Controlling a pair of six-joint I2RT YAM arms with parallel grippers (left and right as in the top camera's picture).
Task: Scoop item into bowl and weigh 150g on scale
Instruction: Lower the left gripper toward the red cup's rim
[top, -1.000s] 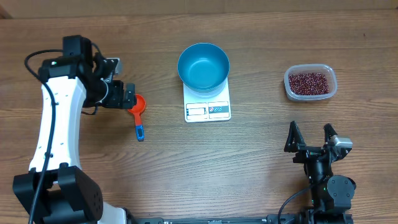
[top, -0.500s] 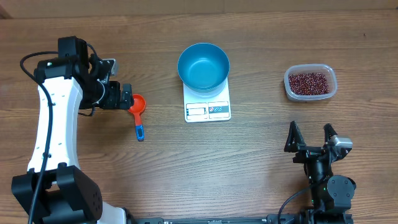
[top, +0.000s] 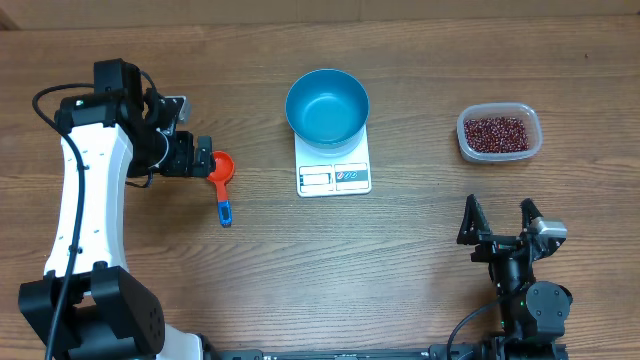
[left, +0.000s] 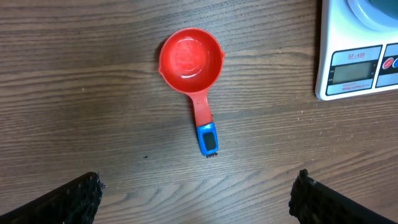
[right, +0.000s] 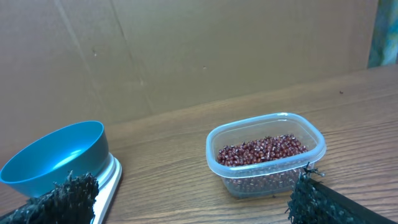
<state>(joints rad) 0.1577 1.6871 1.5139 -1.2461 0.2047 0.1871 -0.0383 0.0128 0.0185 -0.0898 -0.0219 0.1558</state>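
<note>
Currently the left arm is reaching out, with the left gripper (top: 207, 160) facing down over the red scoop (left: 189, 59), jaws wide apart. The right gripper (top: 497, 215) is held up at the near edge, jaws apart too. The beans (top: 497, 131) are in the clear tub (right: 214, 155), and the blue bowl (top: 327, 105) is on the scale (top: 335, 177).

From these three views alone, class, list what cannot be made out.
Scale reading: too small overhead, not readable in the left wrist view.
Scale's right end: cut off by the left wrist frame.
Bowl's lower left: behind the right claw's finger, right wrist view.
</note>
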